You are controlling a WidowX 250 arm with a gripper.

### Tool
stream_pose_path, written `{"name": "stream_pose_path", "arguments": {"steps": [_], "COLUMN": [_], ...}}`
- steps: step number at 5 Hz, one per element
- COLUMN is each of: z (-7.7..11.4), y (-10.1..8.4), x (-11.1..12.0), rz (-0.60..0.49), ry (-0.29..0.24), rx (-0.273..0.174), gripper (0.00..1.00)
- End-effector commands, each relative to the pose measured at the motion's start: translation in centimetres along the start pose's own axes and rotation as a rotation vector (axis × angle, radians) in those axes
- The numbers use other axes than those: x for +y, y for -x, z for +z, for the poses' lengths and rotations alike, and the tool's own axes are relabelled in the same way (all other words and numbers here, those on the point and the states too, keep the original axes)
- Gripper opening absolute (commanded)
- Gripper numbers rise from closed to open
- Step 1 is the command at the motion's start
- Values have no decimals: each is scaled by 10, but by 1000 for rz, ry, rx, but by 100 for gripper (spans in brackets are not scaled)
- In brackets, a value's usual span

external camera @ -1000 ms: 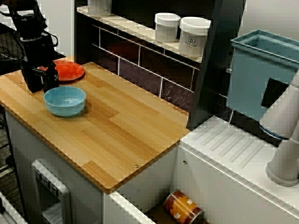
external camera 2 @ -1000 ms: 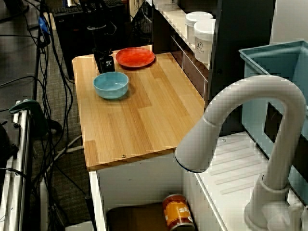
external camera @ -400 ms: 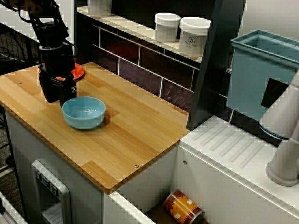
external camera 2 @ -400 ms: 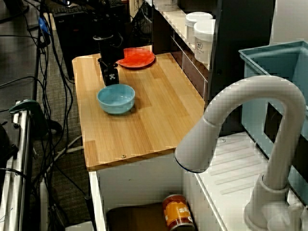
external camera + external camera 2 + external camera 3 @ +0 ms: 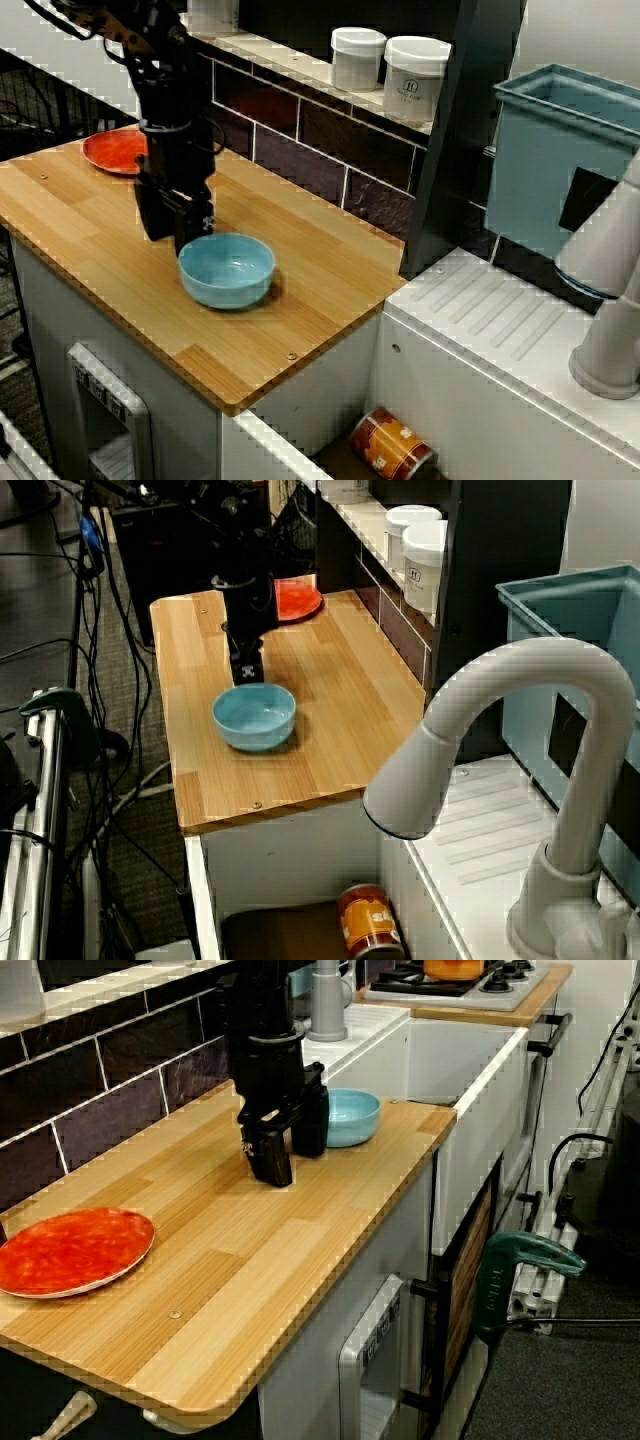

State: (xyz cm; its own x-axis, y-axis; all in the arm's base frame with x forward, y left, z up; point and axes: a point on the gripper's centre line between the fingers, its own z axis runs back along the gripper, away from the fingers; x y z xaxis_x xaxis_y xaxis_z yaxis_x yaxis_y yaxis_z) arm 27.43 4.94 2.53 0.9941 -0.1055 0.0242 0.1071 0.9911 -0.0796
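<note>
A light blue bowl (image 5: 228, 270) sits upright on the wooden counter (image 5: 310, 290), a little in from its front edge. My black gripper (image 5: 178, 238) stands upright at the bowl's back-left rim and is open against that rim. In the view along the counter the gripper (image 5: 292, 1155) hides the bowl's (image 5: 350, 1120) near edge, with both fingers (image 5: 270, 1160) outside it. Seen from the sink end, the gripper (image 5: 247, 675) is just behind the bowl (image 5: 254, 716). A red plate (image 5: 112, 150) lies at the counter's far left corner, behind the arm.
Two white jars (image 5: 358, 58) (image 5: 415, 78) stand on the ledge above the dark tiled wall. A teal bin (image 5: 560, 150) and a white faucet (image 5: 500, 740) are to the right by the drainboard. An orange can (image 5: 390, 445) lies in the sink below.
The gripper and the blue bowl have travelled together to the right and toward the counter's front edge, away from the red plate, which has stayed in place.
</note>
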Motion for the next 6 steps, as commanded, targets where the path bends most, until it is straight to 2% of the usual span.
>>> {"name": "stream_pose_path", "arguments": {"steps": [1,3,5,6], "z": [15,45,62,56], "y": [14,28,34,40], "x": [-17,-6,-25,-47], "rz": [-52,16,-31,-41], "ry": [-35,-13,22,16], "rx": [-48,-92,-84,-119], "gripper": [100,100,100,100]}}
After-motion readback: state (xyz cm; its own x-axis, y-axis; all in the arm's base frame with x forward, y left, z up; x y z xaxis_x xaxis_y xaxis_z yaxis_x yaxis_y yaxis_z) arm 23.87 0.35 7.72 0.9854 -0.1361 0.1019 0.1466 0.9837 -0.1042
